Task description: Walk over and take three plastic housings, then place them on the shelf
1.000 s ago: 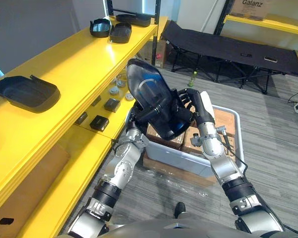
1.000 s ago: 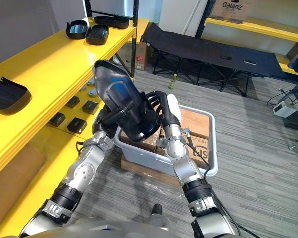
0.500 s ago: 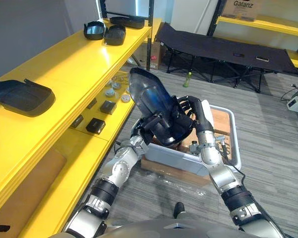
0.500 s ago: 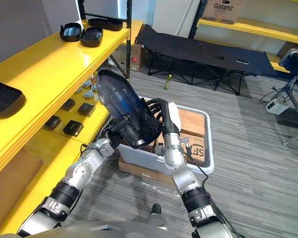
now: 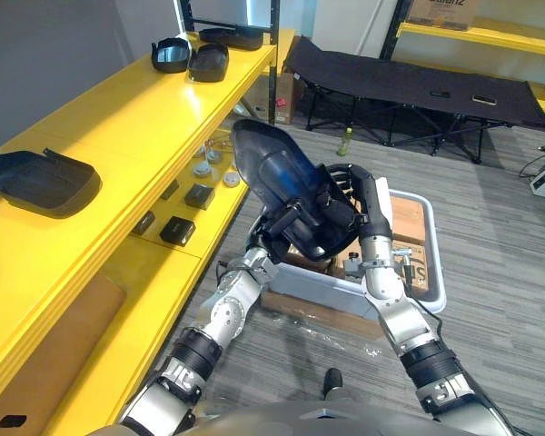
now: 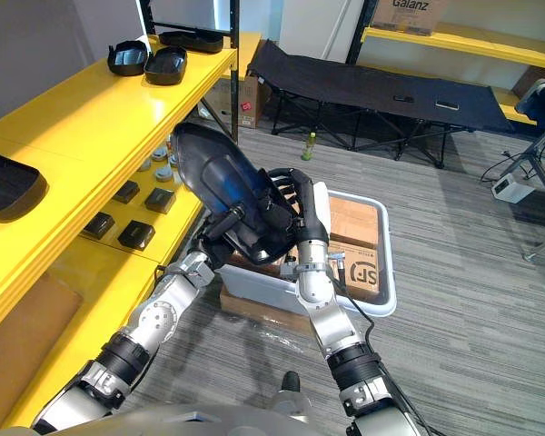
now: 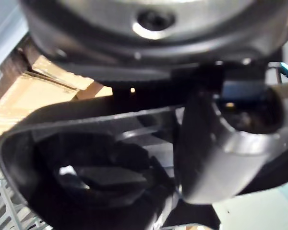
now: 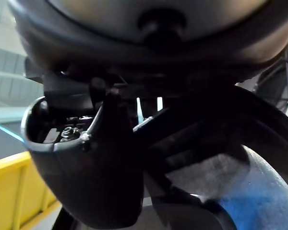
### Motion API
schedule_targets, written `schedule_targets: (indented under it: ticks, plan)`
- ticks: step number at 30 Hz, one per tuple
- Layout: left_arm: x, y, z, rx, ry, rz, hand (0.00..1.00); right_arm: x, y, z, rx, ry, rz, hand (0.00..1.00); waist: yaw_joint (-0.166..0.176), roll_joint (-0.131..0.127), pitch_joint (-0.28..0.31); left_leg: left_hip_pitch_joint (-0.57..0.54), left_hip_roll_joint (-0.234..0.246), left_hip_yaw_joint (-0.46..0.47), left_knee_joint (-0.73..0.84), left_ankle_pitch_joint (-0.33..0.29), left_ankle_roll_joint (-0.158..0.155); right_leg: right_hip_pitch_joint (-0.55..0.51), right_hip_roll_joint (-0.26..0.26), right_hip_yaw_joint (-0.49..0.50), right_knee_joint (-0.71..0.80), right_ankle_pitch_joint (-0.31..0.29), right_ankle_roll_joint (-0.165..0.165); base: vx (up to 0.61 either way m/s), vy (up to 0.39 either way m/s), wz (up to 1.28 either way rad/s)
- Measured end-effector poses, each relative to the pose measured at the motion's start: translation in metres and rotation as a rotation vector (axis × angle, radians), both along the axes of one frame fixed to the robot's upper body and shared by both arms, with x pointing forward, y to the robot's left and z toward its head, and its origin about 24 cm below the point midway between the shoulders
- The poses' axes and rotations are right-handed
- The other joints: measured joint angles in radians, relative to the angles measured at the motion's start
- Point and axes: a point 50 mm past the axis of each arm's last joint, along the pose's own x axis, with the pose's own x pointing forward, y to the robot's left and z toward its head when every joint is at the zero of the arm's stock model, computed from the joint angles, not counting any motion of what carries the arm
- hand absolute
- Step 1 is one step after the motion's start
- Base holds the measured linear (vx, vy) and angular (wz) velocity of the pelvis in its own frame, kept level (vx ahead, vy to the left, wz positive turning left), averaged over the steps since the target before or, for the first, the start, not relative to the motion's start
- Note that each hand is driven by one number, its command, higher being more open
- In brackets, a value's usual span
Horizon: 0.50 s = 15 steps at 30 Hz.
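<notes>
Fingers of left hand point(image 5: 282, 225) and right hand point(image 5: 356, 195) clasp the housing point(image 5: 268, 163), the left just closed.

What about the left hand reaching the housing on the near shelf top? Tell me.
Probably not yet: the left hand and right hand both grip a big black housing; the shelf housing lies off to its left, unblocked.

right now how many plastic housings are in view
5 housings: one held between left hand and right hand, one nearby on the yellow shelf, three at its far end; others may be hidden.
</notes>
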Motion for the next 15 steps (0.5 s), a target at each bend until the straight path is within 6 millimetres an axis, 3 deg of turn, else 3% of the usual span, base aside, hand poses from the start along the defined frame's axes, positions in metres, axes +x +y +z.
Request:
schedule_targets:
  ticks: [7, 11, 15]
  plan:
    - [-0.017, 0.018, 0.047, 0.327, -0.341, 0.181, 0.0, -0.022, 0.002, 0.012, 0.143, -0.08, 0.001, 1.0, -0.008, 0.009, -0.002, -0.002, 0.0, 0.002, 0.001, -0.006, -0.001, -0.004, 0.001, -0.002, 0.0, -0.002, -0.001, 0.0, 0.0, 0.0]
    - [-0.021, 0.057, 0.068, 0.485, -0.476, 0.506, 0.0, -0.041, -0.023, -0.008, 0.187, 0.002, -0.099, 1.0, -0.009, 0.024, -0.01, -0.006, 0.001, 0.003, -0.002, -0.014, 0.003, -0.01, 0.001, -0.005, 0.0, -0.012, -0.012, 0.0, 0.0, 0.0]
    - [-0.028, 0.09, 0.069, 0.649, -0.459, 0.766, 0.0, -0.059, -0.045, -0.024, 0.267, 0.063, -0.166, 1.0, -0.011, 0.045, -0.022, -0.022, 0.001, 0.001, -0.003, -0.013, 0.002, -0.024, 0.002, -0.009, 0.0, -0.013, -0.012, 0.01, 0.008, 0.03]
